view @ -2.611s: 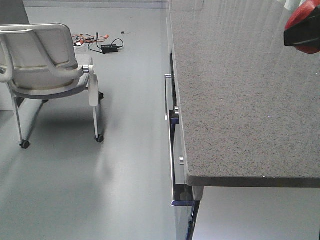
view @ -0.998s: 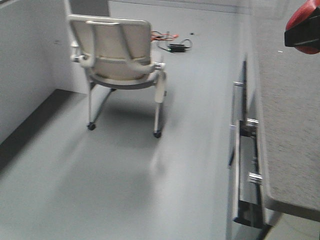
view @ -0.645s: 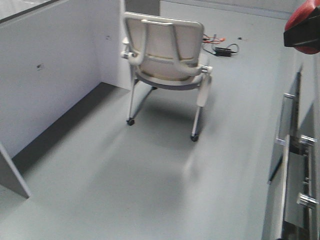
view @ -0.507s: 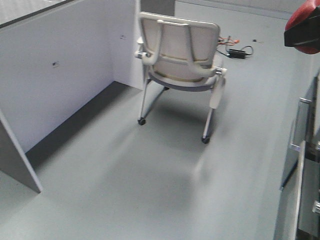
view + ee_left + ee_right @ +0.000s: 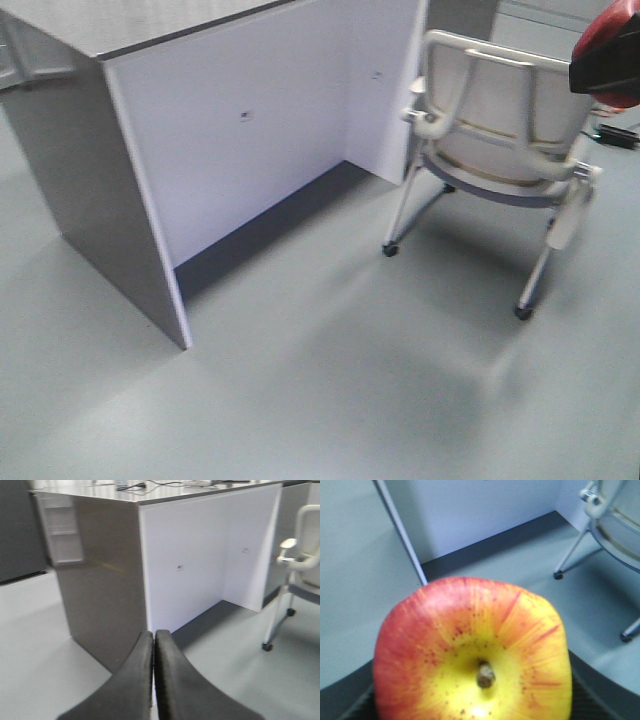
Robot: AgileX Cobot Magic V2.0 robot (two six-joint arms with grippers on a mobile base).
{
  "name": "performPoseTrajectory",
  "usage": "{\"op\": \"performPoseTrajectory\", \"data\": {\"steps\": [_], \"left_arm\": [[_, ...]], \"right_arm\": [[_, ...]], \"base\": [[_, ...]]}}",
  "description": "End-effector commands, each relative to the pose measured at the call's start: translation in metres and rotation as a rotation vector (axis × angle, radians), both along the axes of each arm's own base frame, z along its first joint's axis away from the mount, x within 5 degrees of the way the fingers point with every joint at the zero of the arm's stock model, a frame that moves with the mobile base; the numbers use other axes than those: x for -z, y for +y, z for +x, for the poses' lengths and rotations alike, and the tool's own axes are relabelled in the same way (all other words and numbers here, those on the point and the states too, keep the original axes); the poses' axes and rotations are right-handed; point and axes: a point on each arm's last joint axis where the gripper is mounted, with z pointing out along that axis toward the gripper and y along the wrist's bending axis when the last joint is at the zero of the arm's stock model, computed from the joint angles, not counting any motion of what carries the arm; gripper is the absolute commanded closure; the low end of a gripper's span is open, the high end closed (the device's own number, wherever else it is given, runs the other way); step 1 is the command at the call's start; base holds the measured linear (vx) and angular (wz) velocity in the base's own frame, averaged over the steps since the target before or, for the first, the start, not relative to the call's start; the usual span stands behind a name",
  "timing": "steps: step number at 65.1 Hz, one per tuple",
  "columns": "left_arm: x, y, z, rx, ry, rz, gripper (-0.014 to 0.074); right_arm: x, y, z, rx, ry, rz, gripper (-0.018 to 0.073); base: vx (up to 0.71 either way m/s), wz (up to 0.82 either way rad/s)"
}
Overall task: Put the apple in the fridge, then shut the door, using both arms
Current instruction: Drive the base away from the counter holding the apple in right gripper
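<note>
We have the apple up in the right gripper, off any surface. The jaws are clamped on it at both sides, w/ the stem end turned back at the wrist cam, so the stem axis runs along the reach. The left gripper is pinched closed, jaws pressed together, nothing btw them.

The next move turns on this, in our view: the target isn't ahead of the apple. Far left in the left wrist cam, beyond the grey end panel of the desk, we see a dark grey slab & a white shelved piece. That's prob the fridge & its door, but it's too blurred to be sure. A chair stands by the desk's right corner. So the target lies left of, & well apart from, both hands. The right arm carries; the left is free for the door.
</note>
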Motion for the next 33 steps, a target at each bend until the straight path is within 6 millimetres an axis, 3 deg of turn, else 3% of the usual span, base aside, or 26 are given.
{"op": "performPoseTrajectory", "data": {"steps": [1, 33], "left_arm": [[0.0027, -0.0005, 0.0006, 0.008, -0.053, -0.002, 0.0603], [0.0027, -0.0005, 0.0006, 0.008, -0.053, -0.002, 0.0603]], "right_arm": [[-0.0217, 0.0007, -0.0086, 0.015, -0.125, 0.024, 0.0569], [-0.0216, 0.0007, -0.0086, 0.014, -0.125, 0.024, 0.0569]], "base": [[0.02, 0.50], [0.02, 0.47]]}}
